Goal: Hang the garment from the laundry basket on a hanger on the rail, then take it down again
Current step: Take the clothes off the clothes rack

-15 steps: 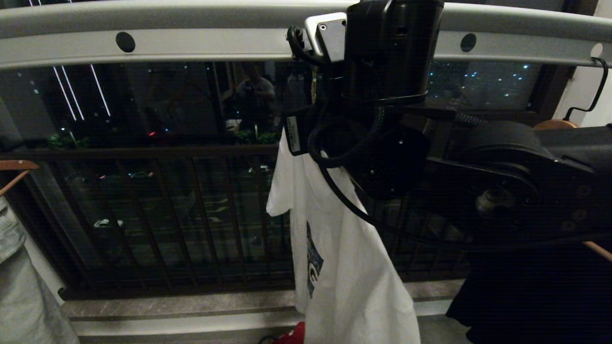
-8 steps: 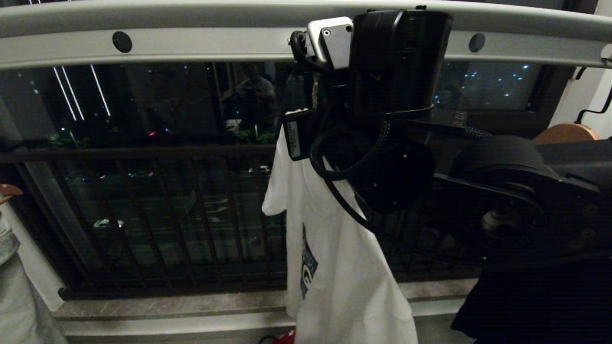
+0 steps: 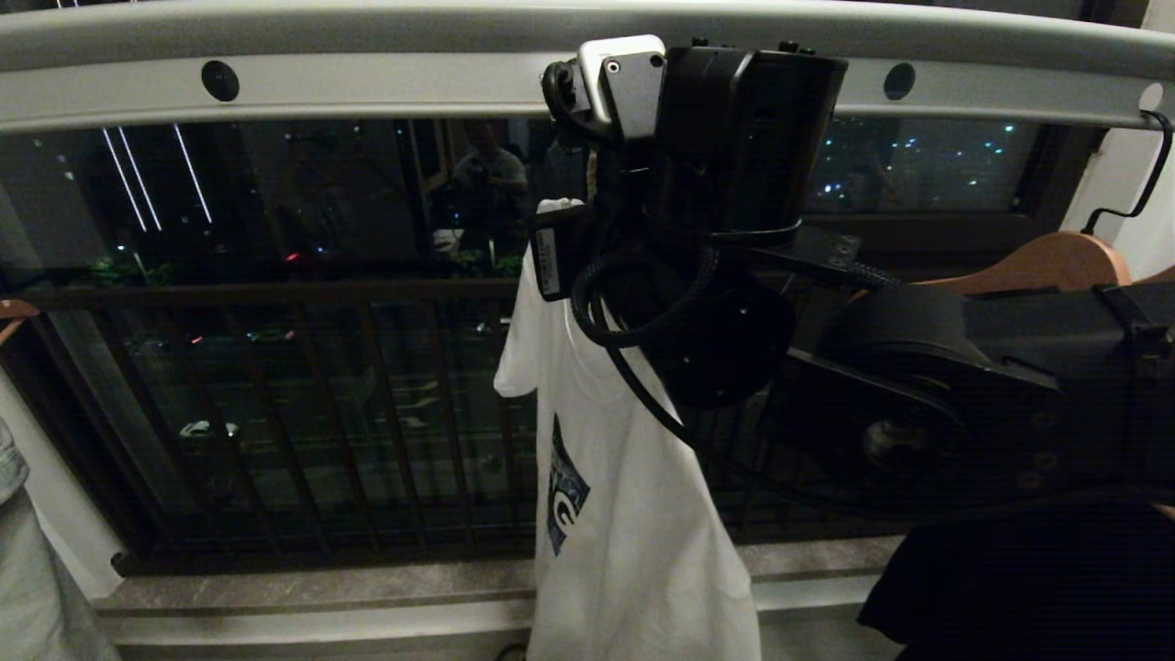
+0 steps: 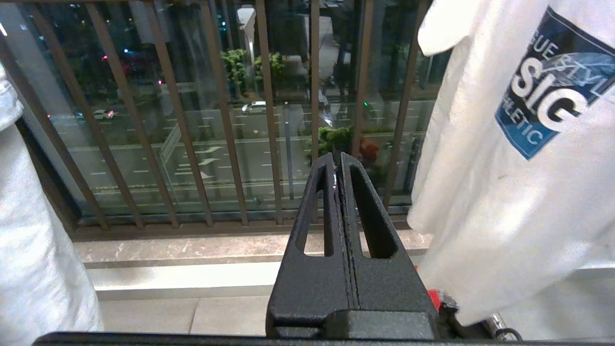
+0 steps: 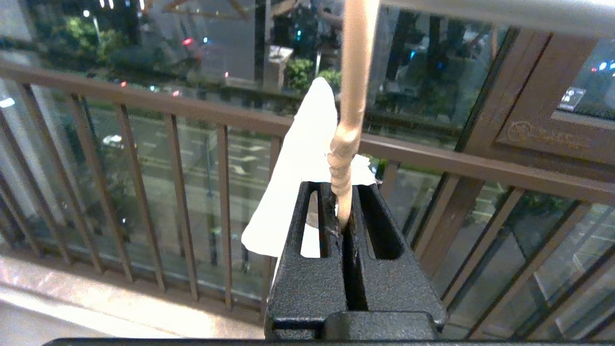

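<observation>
The left gripper (image 4: 338,166) is sitting parked low with jaws shut on nothing. Beside it the garment (image 3: 633,514) is hanging under the rail (image 3: 367,87), having drifted leftward since a second ago. The right gripper (image 5: 342,211) is clamping the hanger (image 5: 345,144) by its twisted neck, probably lifting it down.
</observation>
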Available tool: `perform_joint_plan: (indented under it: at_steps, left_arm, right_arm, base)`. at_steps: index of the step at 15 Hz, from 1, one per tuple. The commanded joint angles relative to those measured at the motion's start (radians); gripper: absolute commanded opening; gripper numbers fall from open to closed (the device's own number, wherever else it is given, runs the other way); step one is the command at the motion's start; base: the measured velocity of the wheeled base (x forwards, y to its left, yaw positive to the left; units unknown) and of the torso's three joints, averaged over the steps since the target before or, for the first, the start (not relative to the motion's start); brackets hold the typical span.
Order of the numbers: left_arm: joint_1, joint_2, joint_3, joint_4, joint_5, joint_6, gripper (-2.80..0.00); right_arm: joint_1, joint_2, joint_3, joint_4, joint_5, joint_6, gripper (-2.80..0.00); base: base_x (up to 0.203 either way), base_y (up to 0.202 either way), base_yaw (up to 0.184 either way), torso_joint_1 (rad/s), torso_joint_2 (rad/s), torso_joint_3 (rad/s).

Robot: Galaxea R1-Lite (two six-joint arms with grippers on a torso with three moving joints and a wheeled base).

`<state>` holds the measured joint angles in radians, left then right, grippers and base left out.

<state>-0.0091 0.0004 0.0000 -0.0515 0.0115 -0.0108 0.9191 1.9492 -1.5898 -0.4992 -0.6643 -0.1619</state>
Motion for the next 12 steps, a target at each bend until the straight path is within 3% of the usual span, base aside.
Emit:
perform_joint_plan:
  at_steps: [1,12]
  left_arm:
    - [0.000,0.001,0.015,-0.001,0.001,0.000,-2.80]
    - [0.000,0.000,0.015,-0.001,0.001,0.000,-2.80]
  right_arm:
    - [0.000,0.013,0.002,-0.015,-0.011,-0.005,-2.80]
    - [0.007,0.030,0.033,-0.016,-0.031,-0.005,-2.80]
  base:
    - [0.000,0.000,0.000,0.000,0.00,0.000]
    - [0.000,0.000,0.000,0.000,0.00,0.000]
